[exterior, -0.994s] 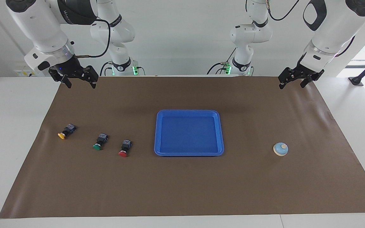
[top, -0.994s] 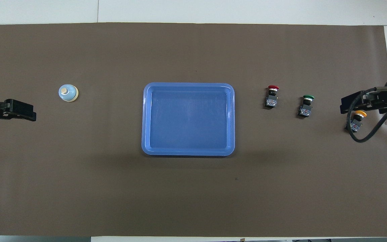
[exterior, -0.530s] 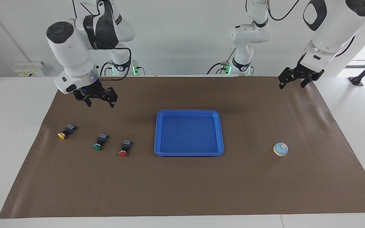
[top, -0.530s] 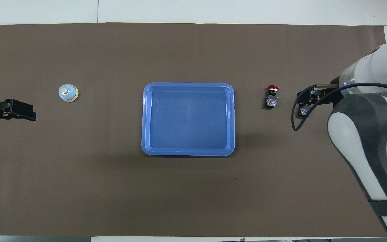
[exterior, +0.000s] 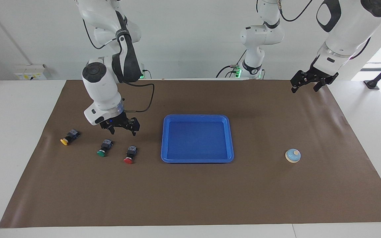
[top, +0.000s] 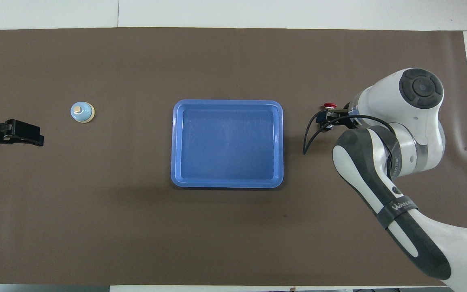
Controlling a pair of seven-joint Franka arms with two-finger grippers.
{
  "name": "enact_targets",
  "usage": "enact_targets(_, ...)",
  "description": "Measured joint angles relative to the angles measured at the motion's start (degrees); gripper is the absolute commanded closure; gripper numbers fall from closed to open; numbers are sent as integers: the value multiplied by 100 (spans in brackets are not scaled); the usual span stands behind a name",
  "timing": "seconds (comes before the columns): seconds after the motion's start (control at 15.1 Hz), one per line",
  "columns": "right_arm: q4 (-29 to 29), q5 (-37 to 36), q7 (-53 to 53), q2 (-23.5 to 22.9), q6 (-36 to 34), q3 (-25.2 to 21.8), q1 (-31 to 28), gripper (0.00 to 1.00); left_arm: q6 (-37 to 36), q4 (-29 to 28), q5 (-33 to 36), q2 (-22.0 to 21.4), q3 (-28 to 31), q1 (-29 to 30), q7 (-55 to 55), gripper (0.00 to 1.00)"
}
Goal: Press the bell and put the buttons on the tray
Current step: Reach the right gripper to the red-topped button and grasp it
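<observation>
The blue tray (exterior: 165,138) lies mid-mat and also shows in the overhead view (top: 175,142). The red button (exterior: 129,154), green button (exterior: 104,147) and yellow button (exterior: 68,137) lie on their sides in a row toward the right arm's end. My right gripper (exterior: 123,129) is open and empty, hanging over the mat just robot-side of the red and green buttons. In the overhead view it (top: 326,121) covers most of the red button (top: 330,106), and the arm hides the green and yellow ones. The bell (exterior: 292,155) (top: 82,112) stands toward the left arm's end. My left gripper (exterior: 304,86) (top: 35,140) waits open, raised.
A brown mat (exterior: 190,191) covers the table, with white tabletop (exterior: 15,109) showing past its ends. The right arm's cable (exterior: 146,99) loops down beside its wrist.
My right arm has swung from the mat's corner toward the tray and lowered, passing over the yellow and green buttons to hang by the red one. The left arm has not moved.
</observation>
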State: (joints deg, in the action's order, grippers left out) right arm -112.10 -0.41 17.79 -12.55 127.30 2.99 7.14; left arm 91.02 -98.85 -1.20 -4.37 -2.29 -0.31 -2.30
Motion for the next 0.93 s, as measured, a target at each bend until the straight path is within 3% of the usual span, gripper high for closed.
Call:
enact_targets(0.46,-27,0,1,-633,753,-17,-27,0,0,0,0,0,0,0,0,0)
enact_targets(0.93,-86,0,1,-858,1048,-34,-34,3,0,0,0,0,0,0,0,0)
